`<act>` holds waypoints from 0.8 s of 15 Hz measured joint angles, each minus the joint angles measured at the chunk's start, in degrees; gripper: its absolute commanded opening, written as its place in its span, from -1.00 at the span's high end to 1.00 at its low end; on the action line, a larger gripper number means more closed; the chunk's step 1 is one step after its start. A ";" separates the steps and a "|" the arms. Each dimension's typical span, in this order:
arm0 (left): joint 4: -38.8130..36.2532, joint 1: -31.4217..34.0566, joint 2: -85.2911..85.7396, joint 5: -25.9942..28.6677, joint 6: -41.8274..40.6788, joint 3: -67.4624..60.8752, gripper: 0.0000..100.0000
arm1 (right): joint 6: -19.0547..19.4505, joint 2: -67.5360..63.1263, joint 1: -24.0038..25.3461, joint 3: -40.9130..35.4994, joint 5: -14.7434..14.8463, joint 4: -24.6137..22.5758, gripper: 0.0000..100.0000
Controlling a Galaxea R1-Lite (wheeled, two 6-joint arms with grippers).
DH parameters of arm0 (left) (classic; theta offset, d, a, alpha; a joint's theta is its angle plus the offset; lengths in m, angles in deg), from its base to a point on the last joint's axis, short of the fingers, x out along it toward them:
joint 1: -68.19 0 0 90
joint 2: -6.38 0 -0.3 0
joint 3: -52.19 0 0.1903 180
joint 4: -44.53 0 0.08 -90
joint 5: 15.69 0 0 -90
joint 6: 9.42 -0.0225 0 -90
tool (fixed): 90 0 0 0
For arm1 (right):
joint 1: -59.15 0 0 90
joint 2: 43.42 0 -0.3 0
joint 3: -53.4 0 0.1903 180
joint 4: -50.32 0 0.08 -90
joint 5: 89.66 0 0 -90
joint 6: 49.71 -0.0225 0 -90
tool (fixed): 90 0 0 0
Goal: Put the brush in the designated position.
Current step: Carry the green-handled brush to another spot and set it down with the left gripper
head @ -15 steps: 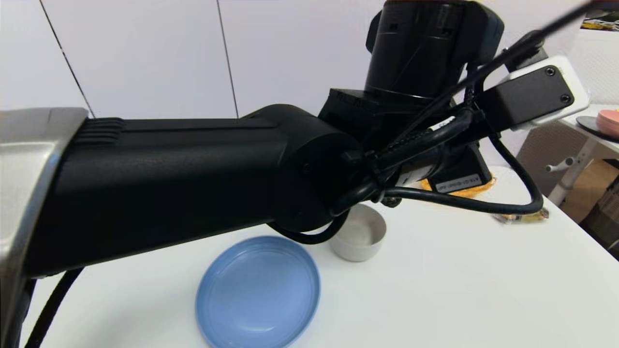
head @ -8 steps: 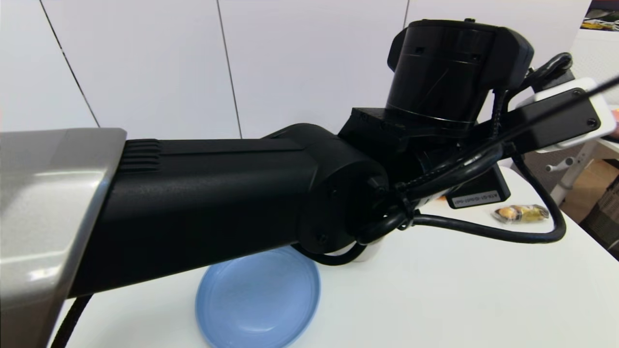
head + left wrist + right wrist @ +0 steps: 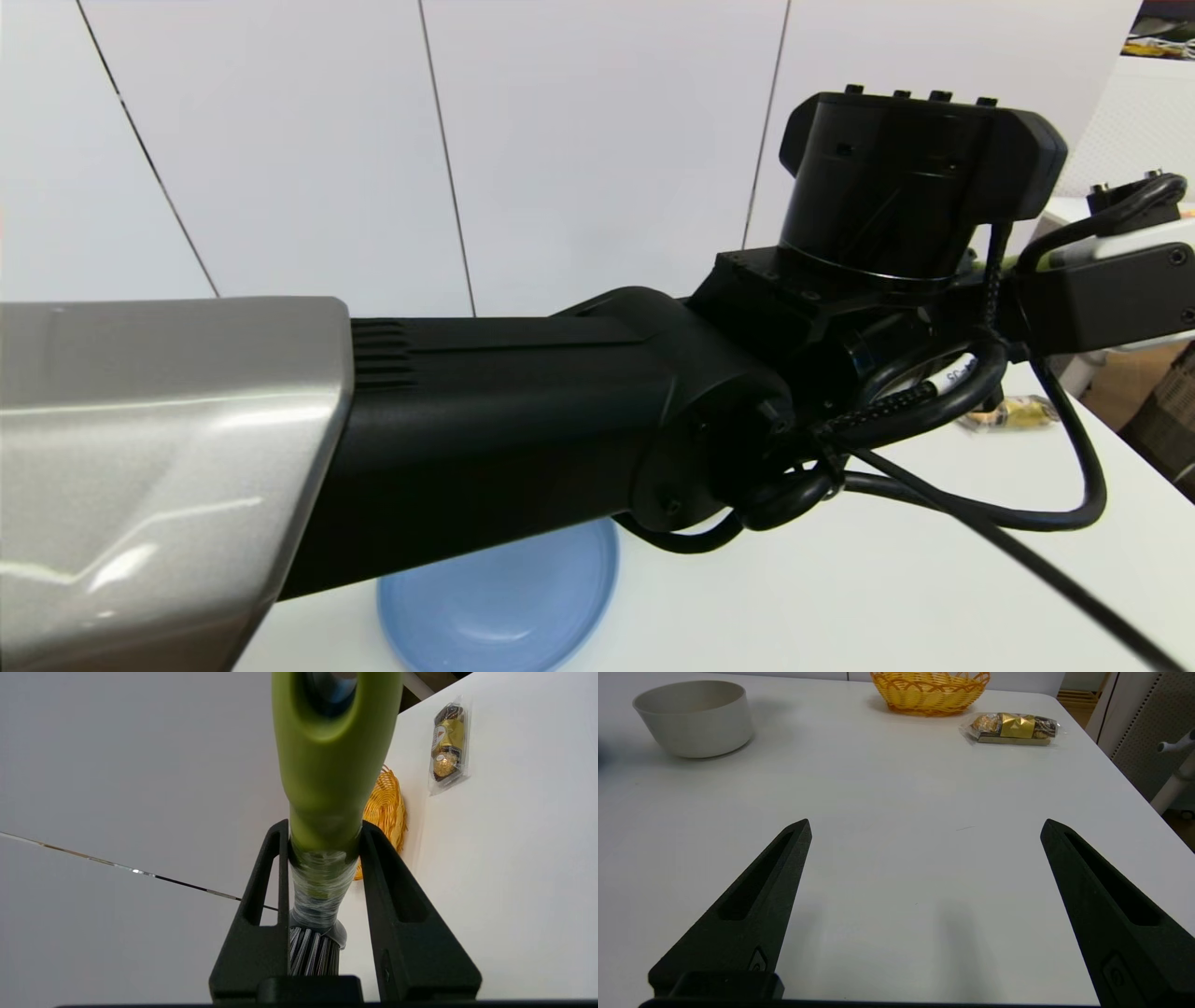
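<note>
My left gripper (image 3: pixel 323 828) is shut on the brush (image 3: pixel 334 756), clamping the taped part of its neck just below the lime-green handle. The handle points away from the wrist, with its hole at the far tip. The bristles (image 3: pixel 312 956) sit back between the fingers near the palm. The brush hangs in the air above the far part of the table (image 3: pixel 514 858). In the head view the left arm (image 3: pixel 560 420) fills the picture and hides its gripper and the brush. My right gripper (image 3: pixel 924 823) hovers open and empty low over the table.
A blue plate (image 3: pixel 504 607) lies near the front, partly under the left arm. A grey-white bowl (image 3: pixel 693 716), an orange wicker basket (image 3: pixel 930 686) and a wrapped snack pack (image 3: pixel 1011 728) sit toward the back. The table's right edge is close to the snack pack.
The left arm has moved slightly down and to the right across the head view. It now covers the bowl and the basket, which showed one second ago.
</note>
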 measured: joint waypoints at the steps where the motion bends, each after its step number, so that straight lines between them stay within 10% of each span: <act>1: -0.15 -0.44 -0.27 0.00 -0.18 -0.05 1.00 | 0.02 0.00 0.00 0.00 0.00 0.00 -1.00; 12: -5.00 -2.65 -4.29 -0.06 0.30 -3.19 1.00 | 0.02 0.00 0.00 0.00 0.02 0.02 -1.00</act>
